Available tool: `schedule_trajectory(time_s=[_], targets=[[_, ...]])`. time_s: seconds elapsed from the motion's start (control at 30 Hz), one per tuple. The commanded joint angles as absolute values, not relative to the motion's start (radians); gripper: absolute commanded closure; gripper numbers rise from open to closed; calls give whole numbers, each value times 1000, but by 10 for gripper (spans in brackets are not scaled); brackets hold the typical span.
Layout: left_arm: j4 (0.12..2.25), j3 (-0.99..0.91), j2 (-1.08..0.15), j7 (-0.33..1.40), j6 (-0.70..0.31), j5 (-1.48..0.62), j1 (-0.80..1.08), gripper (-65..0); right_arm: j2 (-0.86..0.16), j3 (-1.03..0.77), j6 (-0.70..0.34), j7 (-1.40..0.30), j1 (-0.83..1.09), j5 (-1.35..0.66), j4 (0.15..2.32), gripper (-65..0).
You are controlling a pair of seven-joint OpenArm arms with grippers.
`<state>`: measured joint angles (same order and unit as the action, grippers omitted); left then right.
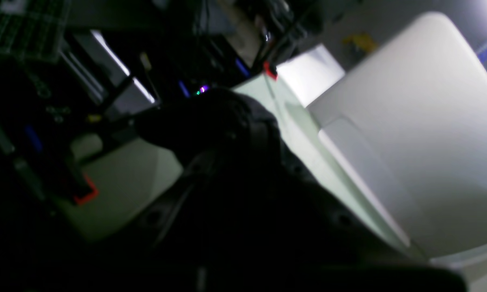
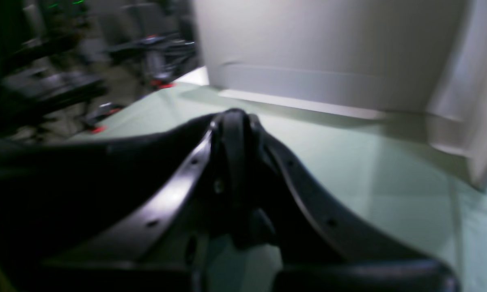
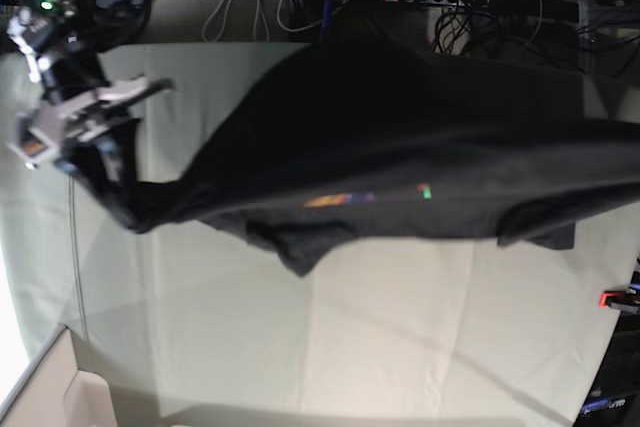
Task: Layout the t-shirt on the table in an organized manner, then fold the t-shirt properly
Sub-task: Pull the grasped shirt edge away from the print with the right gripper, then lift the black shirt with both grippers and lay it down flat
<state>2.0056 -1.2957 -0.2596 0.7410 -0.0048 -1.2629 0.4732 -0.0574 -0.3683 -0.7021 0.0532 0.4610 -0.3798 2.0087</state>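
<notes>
Stretching across the table [image 3: 300, 347], the black t-shirt [image 3: 400, 137] was pulled out wide between the two arms, lifted at both ends. A little strip of rainbow print [image 3: 345, 198] showed near its lower edge, and a sleeve [image 3: 300, 247] hung down in a point toward the pale green cloth.

The right gripper [image 3: 125, 209] sat at the left side of the base view. Its jaws were squeezed together on one end of the shirt (the dark cloth ran right up to its tips). In the right wrist view the right gripper's black fingers [image 2: 233, 121] met at a point, with dark cloth spreading off to the left.

The left gripper [image 1: 223, 117] was out of sight in the base view, past the right edge where the shirt ran off. Its own camera was very dark and blurry, yet its jaws looked pressed tight, with dark cloth bunched around them.

A white box [image 2: 328, 52] stood on the table near both grippers
</notes>
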Motion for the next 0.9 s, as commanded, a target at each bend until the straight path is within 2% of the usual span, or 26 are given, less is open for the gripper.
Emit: schedule_trajectory(time_s=[0.0, 0.27, 0.37, 0.63, 0.87], targets=[[2023, -1330, -291, 711, 2, -1331, 481, -1, -62, -389, -698, 94, 456, -433, 2031, 0], [2023, -1402, -392, 710, 2, -1434, 481, -1, -62, -441, -698, 114, 406, -513, 2038, 0], [2017, -1377, -409, 711, 5, -1420, 401, -1, -62, -441, -698, 88, 355, -513, 2032, 0], [2009, -1044, -401, 711, 10, -1070, 140, -1, -64, -450, -698, -246, 131, -510, 2002, 0], [1874, -860, -364, 711, 10, -803, -114, -1, -62, -440, -698, -369, -90, -417, 1840, 0]])
